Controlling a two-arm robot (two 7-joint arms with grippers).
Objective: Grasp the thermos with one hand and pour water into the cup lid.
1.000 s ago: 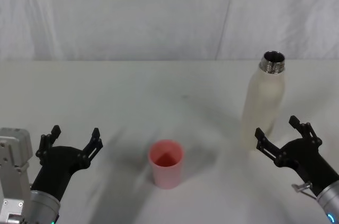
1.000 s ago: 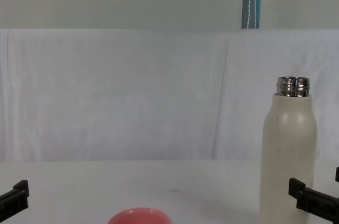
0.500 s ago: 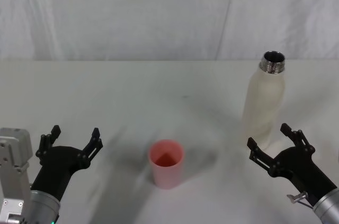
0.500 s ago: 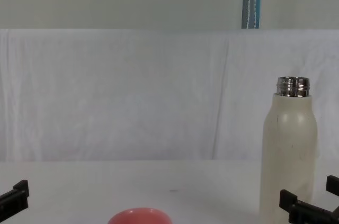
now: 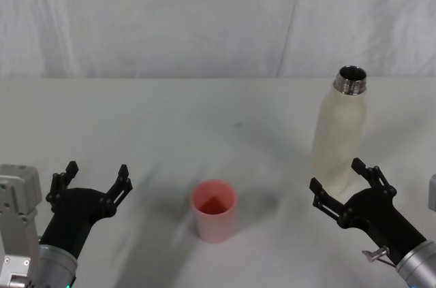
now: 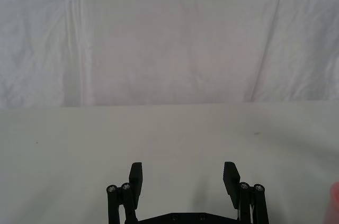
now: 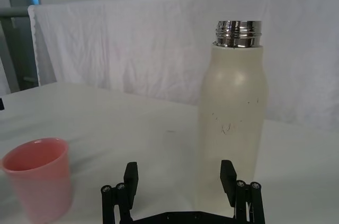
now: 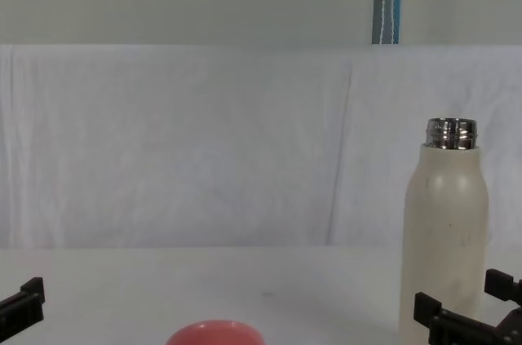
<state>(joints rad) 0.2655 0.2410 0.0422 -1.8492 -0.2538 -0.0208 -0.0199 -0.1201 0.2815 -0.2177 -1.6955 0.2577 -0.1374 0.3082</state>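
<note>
Head view: the thermos [image 5: 338, 131] stands upright and uncapped at the right of the table [image 5: 204, 118], its steel neck exposed. The right gripper [image 5: 343, 188] sits just in front of its base with fingers spread apart, not touching it; the spread looks set to take the body between them. The cup lid [image 5: 214, 210] stands mouth-up at centre front, well apart from the thermos, presumably left clear as the pouring target. The left gripper [image 5: 94, 179] is parked at the near left, fingers apart, holding nothing.

Left wrist view: the left gripper's fingers [image 6: 136, 178] stand wide over bare table, aimed at nothing.

Right wrist view: the thermos [image 7: 231, 123] lies ahead, offset toward one finger rather than centred, so the approach appears unfinished. The cup lid [image 7: 38, 176] is off to the side and looks empty.

Chest view: the right gripper [image 8: 465, 312] is low beside the thermos base [image 8: 444, 239]. No water seen
</note>
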